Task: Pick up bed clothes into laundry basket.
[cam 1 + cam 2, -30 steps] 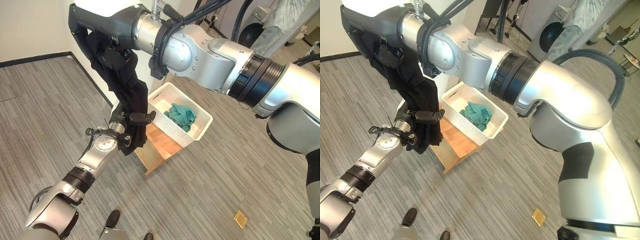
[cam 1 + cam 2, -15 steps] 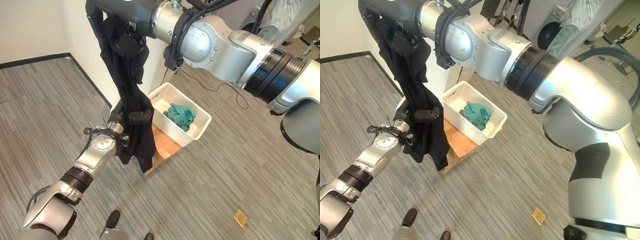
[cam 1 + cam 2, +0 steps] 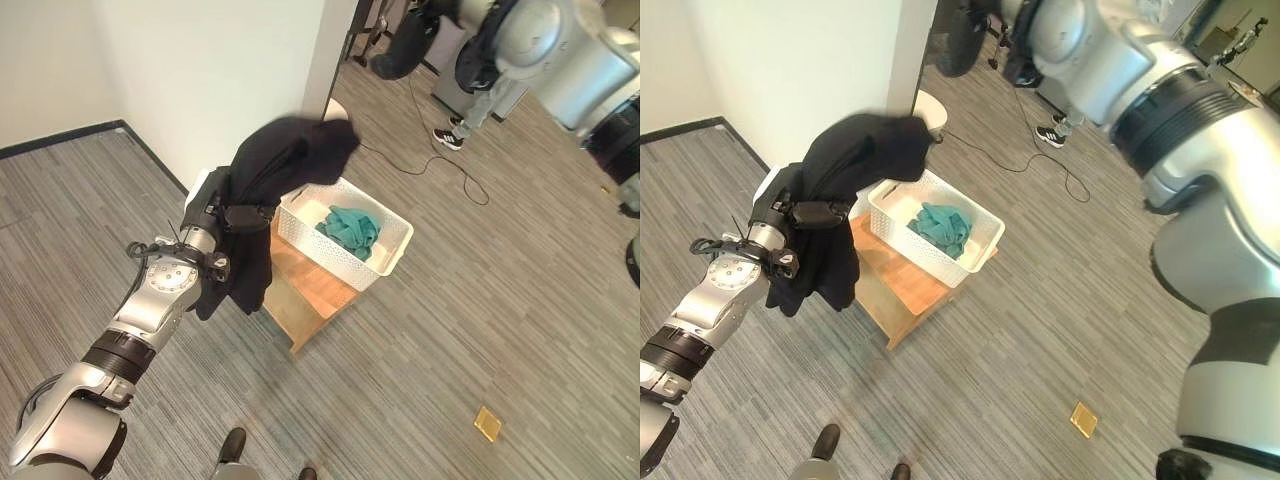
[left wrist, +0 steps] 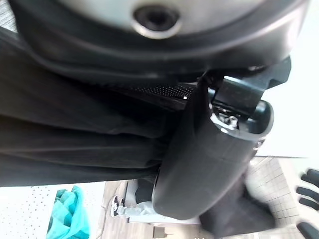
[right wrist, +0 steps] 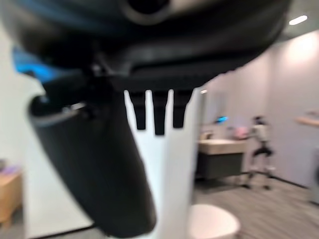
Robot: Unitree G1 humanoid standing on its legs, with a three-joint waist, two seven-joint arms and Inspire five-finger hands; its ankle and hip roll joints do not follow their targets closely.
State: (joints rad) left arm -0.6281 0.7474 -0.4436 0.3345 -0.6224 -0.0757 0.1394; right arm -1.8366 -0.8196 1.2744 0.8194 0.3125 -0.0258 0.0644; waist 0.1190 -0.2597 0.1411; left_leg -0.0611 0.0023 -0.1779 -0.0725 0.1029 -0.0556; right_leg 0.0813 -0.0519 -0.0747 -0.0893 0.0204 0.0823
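Carpet [image 3: 420, 330], grey and striped, covers the floor up to a white wall [image 3: 200, 70] with a dark skirting. Beyond the wall's corner the room opens out, and the eye views show a person's legs and dark shoes [image 3: 447, 137] there beside a thin cable lying on the floor.

Next in size is the black garment [image 3: 270, 170], bunched over the robot's left hand [image 3: 215, 215]. Part of it hangs down beside the left forearm and part billows out over the far corner of the white laundry basket [image 3: 395, 250]. A second ago the right arm held this cloth high above the left hand; now it has swung up and away, and the cloth has dropped onto the left hand alone.

That basket sits on a low wooden stand [image 3: 305, 295] and holds a teal cloth [image 3: 347, 226].

In the left wrist view the garment [image 4: 75, 124] lies in dark folds across the hand [image 4: 219, 149], whose thumb curls over the cloth and pinches it; the teal cloth [image 4: 67, 216] shows past it. In the right wrist view the right hand [image 5: 99, 174] is held up against the wall, with straight fingers [image 5: 159, 112] and nothing in its grasp.

A small yellow-brown square [image 3: 487, 423] lies on the carpet, well apart from the stand.
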